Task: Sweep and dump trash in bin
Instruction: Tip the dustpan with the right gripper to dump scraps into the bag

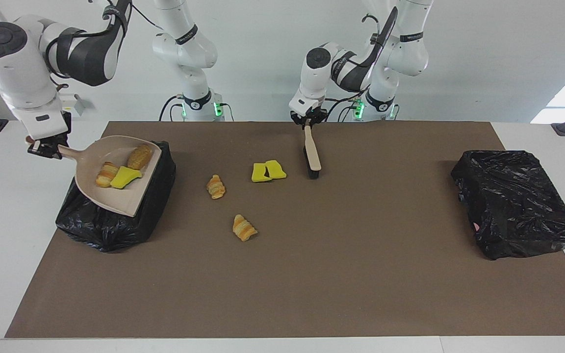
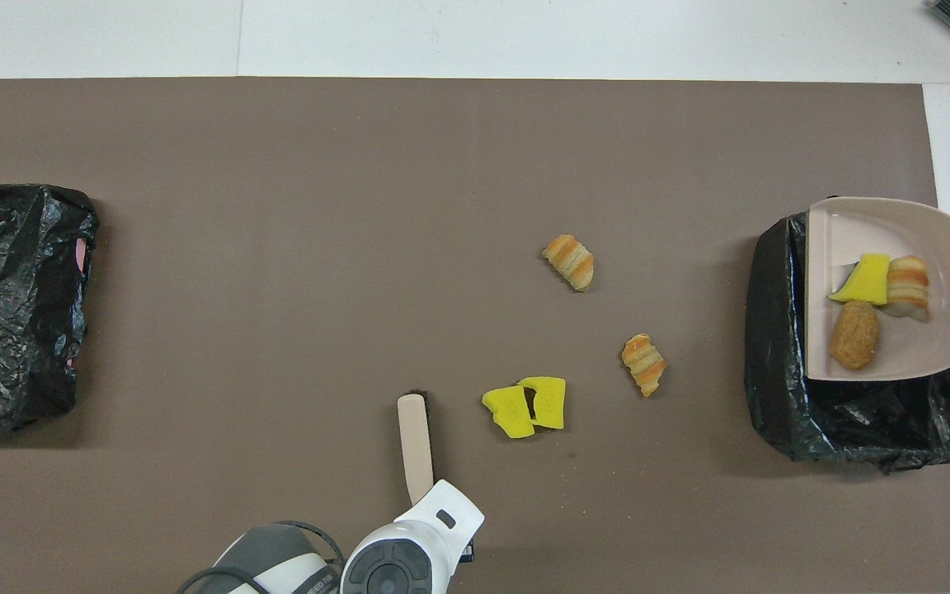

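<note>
At the right arm's end of the bench (image 1: 312, 294), the right gripper (image 1: 43, 147) is pinching the handle of the beige dustpan (image 1: 115, 198), holding it over the black-bagged bin (image 1: 111, 230). Pan is carrying three bits of trash: one striped pastry (image 1: 107, 174), one yellow sponge wedge (image 1: 125, 177), one tan bread lump (image 1: 139, 156). Two more striped pastries (image 1: 216, 187) (image 1: 243, 227) and two yellow wedges (image 1: 268, 171) are lying mid-bench. The left gripper (image 1: 308, 120), jaws pressed together on the brush (image 1: 312, 154), is keeping its bristles on the mat beside those wedges. A second bagged bin (image 1: 515, 203) is sitting at the left arm's end.
</note>
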`<state>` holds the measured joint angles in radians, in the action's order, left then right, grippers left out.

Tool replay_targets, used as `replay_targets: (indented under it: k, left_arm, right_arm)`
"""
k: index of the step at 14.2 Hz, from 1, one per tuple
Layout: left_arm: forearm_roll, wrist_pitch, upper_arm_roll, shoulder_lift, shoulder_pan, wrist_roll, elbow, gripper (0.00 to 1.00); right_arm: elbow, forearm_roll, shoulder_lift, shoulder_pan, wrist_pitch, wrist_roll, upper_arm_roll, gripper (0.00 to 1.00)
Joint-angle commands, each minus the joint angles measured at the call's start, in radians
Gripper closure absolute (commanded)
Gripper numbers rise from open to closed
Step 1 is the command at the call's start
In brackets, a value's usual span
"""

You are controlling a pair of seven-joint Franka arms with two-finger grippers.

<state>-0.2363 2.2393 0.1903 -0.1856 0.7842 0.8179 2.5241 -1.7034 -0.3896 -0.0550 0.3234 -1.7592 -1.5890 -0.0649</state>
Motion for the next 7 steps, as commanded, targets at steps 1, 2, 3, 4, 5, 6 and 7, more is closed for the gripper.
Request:
replay_targets:
  k: [1, 2, 3, 4, 5, 6, 7]
  left_arm:
    - [-0.012, 0.020, -0.015, 0.011, 0.021, 0.012, 0.005, 0.62]
    - [-0.012, 0.023, -0.015, 0.012, 0.014, 0.018, 0.004, 0.35]
    - [-0.014, 0.023, -0.015, 0.012, 0.012, 0.020, 0.004, 0.19]
    - [-0.014, 0.022, -0.017, 0.014, 0.009, 0.020, 0.004, 0.08]
    - [-0.014, 0.020, -0.017, 0.020, 0.001, 0.020, 0.002, 0.00]
    - [-0.014, 0.016, -0.018, 0.026, -0.014, 0.020, -0.002, 0.00]
    - [-0.012, 0.008, -0.018, 0.028, -0.031, 0.020, -0.008, 0.00]
  right_arm:
    - [-0.146, -0.115, 0.096, 0.042, -0.107, -0.013, -0.012, 1.00]
    - [-0.177, -0.124, 0.115, 0.054, -0.130, -0.009, -0.012, 1.00]
    - [-0.208, -0.152, 0.131, 0.055, -0.146, 0.001, -0.010, 1.00]
    - [-0.243, -0.197, 0.156, 0.055, -0.155, 0.050, -0.012, 1.00]
    - [-0.280, -0.245, 0.181, 0.054, -0.160, 0.111, -0.012, 1.00]
    - [-0.317, -0.283, 0.205, 0.046, -0.161, 0.156, -0.012, 1.00]
    - [-0.338, -0.319, 0.220, 0.040, -0.161, 0.190, -0.013, 1.00]
